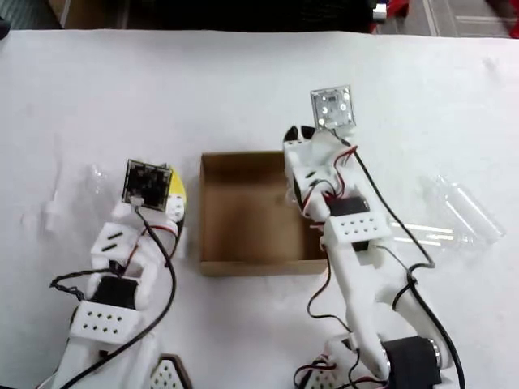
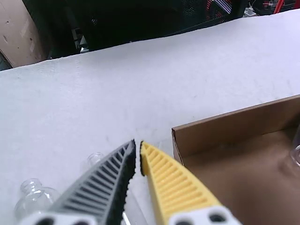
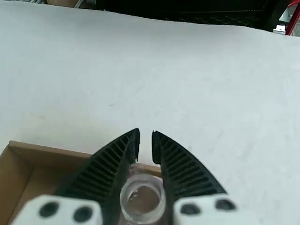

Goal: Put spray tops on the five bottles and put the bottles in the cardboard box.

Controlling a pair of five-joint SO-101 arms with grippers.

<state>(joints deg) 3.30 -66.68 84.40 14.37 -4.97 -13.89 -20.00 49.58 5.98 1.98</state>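
Between the fingers of the right gripper [image 3: 145,140], a clear bottle [image 3: 142,199] is clamped, cardboard box [image 3: 18,173] beneath; the left gripper [image 2: 138,151], fingers together, has loose bottles [image 2: 33,194] just beside it.

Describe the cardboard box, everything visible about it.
The cardboard box is brown, rectangular and shallow, with an open top and no flaps showing. It sits flat on the white table between the two arms. The part of its floor that shows is bare. The right end effector hangs over its right side, shut on a clear bottle with no spray top. Whether that bottle touches the box cannot be told.
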